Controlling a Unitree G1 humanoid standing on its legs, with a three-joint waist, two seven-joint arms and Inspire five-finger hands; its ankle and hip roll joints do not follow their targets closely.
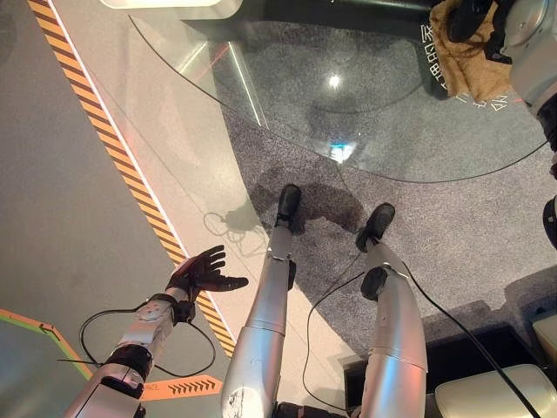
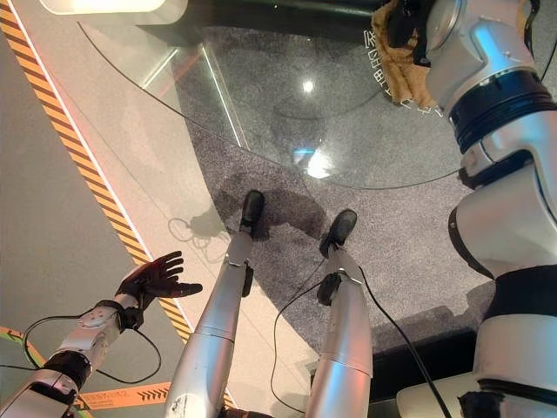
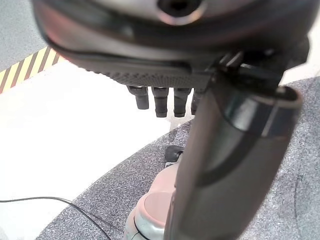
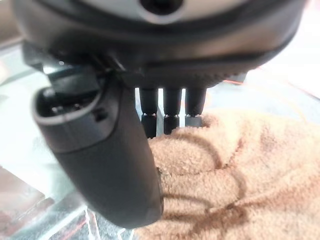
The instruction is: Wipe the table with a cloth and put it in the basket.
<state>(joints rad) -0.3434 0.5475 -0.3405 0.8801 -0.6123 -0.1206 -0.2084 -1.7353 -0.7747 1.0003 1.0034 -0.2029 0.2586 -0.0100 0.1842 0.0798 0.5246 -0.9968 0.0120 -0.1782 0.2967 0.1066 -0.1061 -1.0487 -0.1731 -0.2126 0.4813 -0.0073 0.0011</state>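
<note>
A tan terry cloth (image 1: 474, 65) lies bunched on the far right part of the round glass table (image 1: 348, 113). My right hand (image 1: 470, 17) rests on top of the cloth, and in the right wrist view its straight fingers (image 4: 170, 115) press into the cloth (image 4: 240, 180) with the thumb stretched out beside them. My left hand (image 1: 202, 272) hangs low at my left side, well away from the table, over the floor. It is open, fingers (image 3: 160, 100) spread and holding nothing.
A yellow-and-black striped line (image 1: 113, 148) runs across the floor left of the table. Grey carpet (image 1: 487, 226) lies under and before the table. A pale cushioned thing (image 1: 496, 392) sits low on the right, and a white base (image 1: 165, 4) beyond the table's far left edge.
</note>
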